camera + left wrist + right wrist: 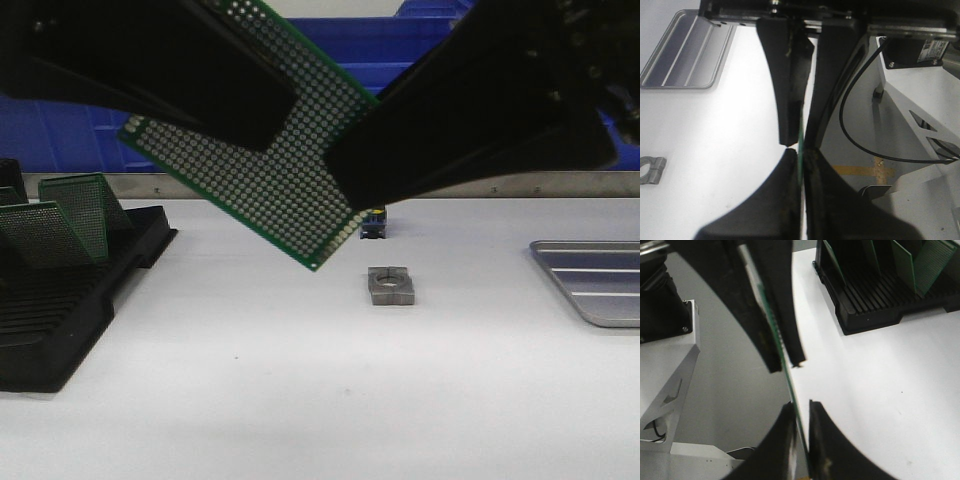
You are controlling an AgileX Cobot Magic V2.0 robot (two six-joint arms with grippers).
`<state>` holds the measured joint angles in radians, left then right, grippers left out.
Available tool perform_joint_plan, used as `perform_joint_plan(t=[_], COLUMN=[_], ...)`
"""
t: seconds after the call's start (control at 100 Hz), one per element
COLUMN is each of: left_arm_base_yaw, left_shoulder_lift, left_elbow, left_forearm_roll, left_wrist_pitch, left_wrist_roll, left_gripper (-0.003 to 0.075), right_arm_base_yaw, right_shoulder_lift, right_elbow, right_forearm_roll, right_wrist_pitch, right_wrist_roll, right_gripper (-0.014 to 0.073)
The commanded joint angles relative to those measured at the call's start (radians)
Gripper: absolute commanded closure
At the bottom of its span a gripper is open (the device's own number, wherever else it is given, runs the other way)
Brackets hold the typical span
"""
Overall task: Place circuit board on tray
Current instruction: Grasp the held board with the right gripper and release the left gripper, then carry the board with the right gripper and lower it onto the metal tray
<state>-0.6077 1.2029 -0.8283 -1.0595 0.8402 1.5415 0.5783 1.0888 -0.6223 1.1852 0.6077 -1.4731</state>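
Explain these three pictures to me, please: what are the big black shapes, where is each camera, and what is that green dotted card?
The black shapes are the two-fingered grippers at the ends of a robot's two arms. The front view looks forward over a white table; the other two pictures come from small cameras on each wrist, looking along the fingers.

The green card is a blank circuit board full of small holes. It hangs tilted in the air, with the left gripper and the right gripper each closed on one side of it. In the wrist views you see it edge-on as a thin line between the fingers.

On the table: a black rack on the left with more boards standing in it, a small metal block in the middle, and a silver tray on the right, where the board should go. Blue bins stand behind.
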Motion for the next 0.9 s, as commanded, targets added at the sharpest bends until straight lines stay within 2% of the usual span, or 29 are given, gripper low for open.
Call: perform_joint_plan(t=[0.0, 0.14, 0.21, 0.33, 0.49, 0.68, 0.89], left_arm_base_yaw=[-0.008, -0.008, -0.008, -0.008, -0.008, -0.008, -0.008], left_shoulder_lift=[-0.024, -0.024, -0.024, -0.025, -0.025, -0.025, -0.025], left_elbow=[-0.024, -0.024, -0.024, -0.024, -0.024, -0.024, -0.024], left_forearm_roll=[-0.062, -0.064, -0.064, -0.054, -0.061, -0.063, -0.074], left_wrist_pitch=[0.001, -0.015, -0.022, -0.075, -0.226, -0.223, -0.202], left_wrist_roll=[-0.007, -0.007, -0.007, -0.007, -0.049, -0.049, -0.049], left_gripper=[0.0605, 0.0332, 0.0275, 0.0273, 0.0273, 0.0280, 0.0280], right_arm_base_yaw=[0.000, -0.001, -0.001, -0.032, -0.157, -0.360, -0.613], right_shoulder_lift=[-0.013, -0.013, -0.013, -0.013, -0.013, -0.013, 0.001], right_elbow=[-0.035, -0.035, -0.035, -0.035, -0.035, -0.035, -0.035], right_forearm_roll=[0.049, 0.049, 0.049, 0.049, 0.049, 0.049, 0.049], right_wrist_pitch=[-0.001, 0.001, 0.000, -0.005, -0.005, -0.012, -0.103], right_wrist_roll=[-0.005, -0.005, -0.002, 0.019, 0.111, 0.279, 0.347], right_gripper=[0.0631, 0.0656, 0.0656, 0.0656, 0.0656, 0.0655, 0.0655])
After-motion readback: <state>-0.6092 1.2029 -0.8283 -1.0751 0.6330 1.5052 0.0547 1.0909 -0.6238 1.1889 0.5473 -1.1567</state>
